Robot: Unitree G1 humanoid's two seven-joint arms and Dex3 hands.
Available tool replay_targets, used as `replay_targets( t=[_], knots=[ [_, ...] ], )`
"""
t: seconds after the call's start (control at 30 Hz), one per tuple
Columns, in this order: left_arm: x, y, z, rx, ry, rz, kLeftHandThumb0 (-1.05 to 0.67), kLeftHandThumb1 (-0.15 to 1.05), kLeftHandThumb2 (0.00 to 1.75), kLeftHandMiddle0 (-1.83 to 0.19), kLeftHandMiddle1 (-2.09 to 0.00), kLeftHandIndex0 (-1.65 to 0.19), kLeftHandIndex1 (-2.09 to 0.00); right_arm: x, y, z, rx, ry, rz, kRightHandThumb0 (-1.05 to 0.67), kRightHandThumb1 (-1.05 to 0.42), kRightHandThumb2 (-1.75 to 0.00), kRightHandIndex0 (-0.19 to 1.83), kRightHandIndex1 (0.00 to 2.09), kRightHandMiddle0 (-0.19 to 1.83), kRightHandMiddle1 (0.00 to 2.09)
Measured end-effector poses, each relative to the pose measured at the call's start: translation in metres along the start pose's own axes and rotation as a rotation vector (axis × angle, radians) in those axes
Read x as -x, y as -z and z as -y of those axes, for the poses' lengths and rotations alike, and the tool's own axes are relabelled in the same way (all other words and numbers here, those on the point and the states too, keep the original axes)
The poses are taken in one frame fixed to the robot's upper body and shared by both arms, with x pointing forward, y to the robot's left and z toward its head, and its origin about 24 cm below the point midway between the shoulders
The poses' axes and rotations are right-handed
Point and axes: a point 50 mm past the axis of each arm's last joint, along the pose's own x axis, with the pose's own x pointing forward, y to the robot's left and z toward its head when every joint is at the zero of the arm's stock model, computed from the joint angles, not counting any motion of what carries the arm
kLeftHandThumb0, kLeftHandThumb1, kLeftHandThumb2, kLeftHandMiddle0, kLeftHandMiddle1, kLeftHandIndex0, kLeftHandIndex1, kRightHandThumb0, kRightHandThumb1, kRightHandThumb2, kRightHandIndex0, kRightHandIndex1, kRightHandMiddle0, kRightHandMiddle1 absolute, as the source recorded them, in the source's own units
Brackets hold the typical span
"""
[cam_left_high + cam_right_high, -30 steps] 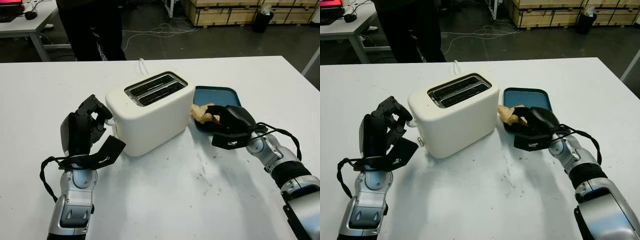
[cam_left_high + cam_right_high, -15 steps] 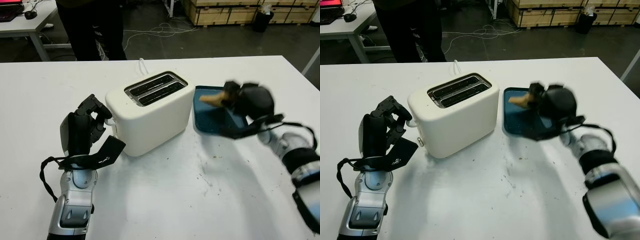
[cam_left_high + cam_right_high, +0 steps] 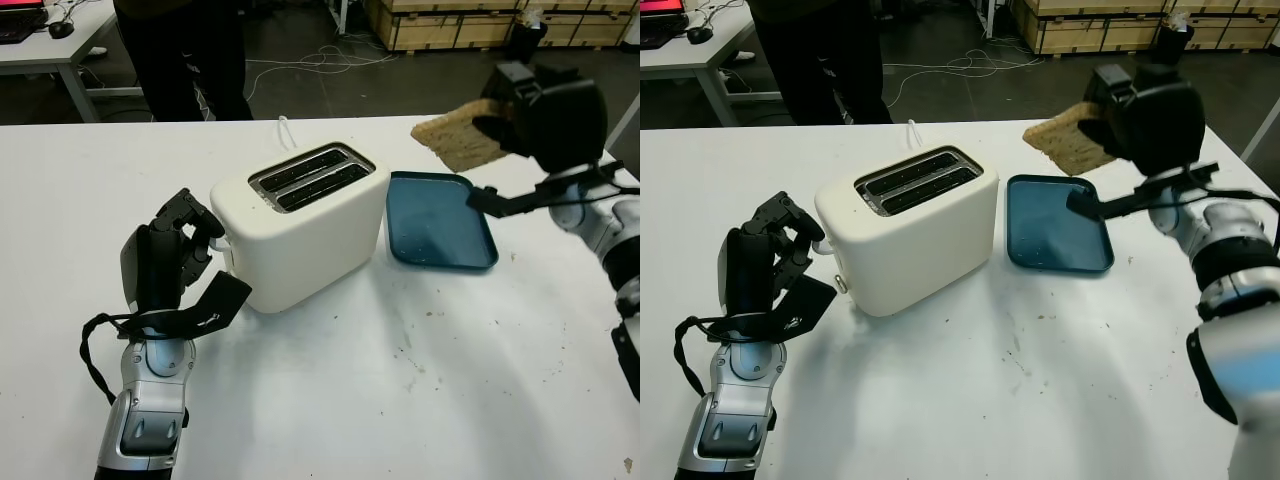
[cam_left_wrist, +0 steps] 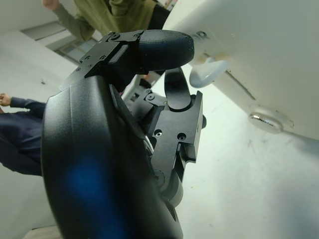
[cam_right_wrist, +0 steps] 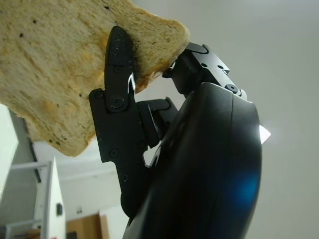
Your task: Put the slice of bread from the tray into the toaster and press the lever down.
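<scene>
The right hand (image 3: 540, 105) was raised in the air above the far right side of the white table (image 3: 330, 400), its fingers (image 5: 117, 74) clamped on the slice of bread (image 3: 458, 145), which stuck out from the hand toward the toaster side. The bread hung above the far edge of the blue tray (image 3: 440, 220), clear of its surface. The tray lay just beside the right end of the cream toaster (image 3: 300, 235), whose two slots faced upward. The left hand (image 3: 165, 260) stood at the toaster's left end, fingers curled and holding nothing, close to the lever (image 4: 209, 72) on that end. A person (image 3: 180, 50) in dark clothes stood beyond the table's far edge.
</scene>
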Motion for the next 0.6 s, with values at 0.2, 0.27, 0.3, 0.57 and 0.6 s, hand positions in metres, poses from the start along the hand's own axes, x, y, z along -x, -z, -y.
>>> replay_targets(
  t=[0.2, 0.27, 0.3, 0.57, 0.6],
  knots=[
    [0.000, 0.000, 0.000, 0.000, 0.000, 0.000, -0.02, 0.92, 0.43, -0.96, -1.75, -0.67, -1.75, -0.025, 0.000, 0.028, -0.213, -0.053, -0.020, -0.48, -0.92, -0.38, 0.77, 1.74, 0.59, 1.61],
    [0.000, 0.000, 0.000, 0.000, 0.000, 0.000, -0.01, 0.92, 0.43, -0.96, -1.75, -0.67, -1.75, -0.036, -0.003, 0.042, -0.288, -0.067, 0.000, -0.46, -0.92, -0.37, 0.79, 1.74, 0.58, 1.68],
    [0.000, 0.000, 0.000, 0.000, 0.000, 0.000, -0.01, 0.92, 0.43, -0.96, -1.75, -0.67, -1.75, -0.041, -0.005, 0.049, -0.326, -0.077, 0.018, -0.45, -0.92, -0.37, 0.79, 1.74, 0.56, 1.71],
    [0.000, 0.000, 0.000, 0.000, 0.000, 0.000, -0.02, 0.92, 0.43, -0.97, -1.75, -0.67, -1.75, -0.072, -0.037, 0.077, -0.507, -0.159, 0.190, -0.36, -0.92, -0.36, 0.85, 1.75, 0.67, 1.65],
    [0.000, 0.000, 0.000, 0.000, 0.000, 0.000, -0.01, 0.92, 0.43, -0.97, -1.75, -0.67, -1.75, -0.074, -0.043, 0.077, -0.513, -0.174, 0.213, -0.36, -0.92, -0.37, 0.88, 1.75, 0.69, 1.67]
  ],
)
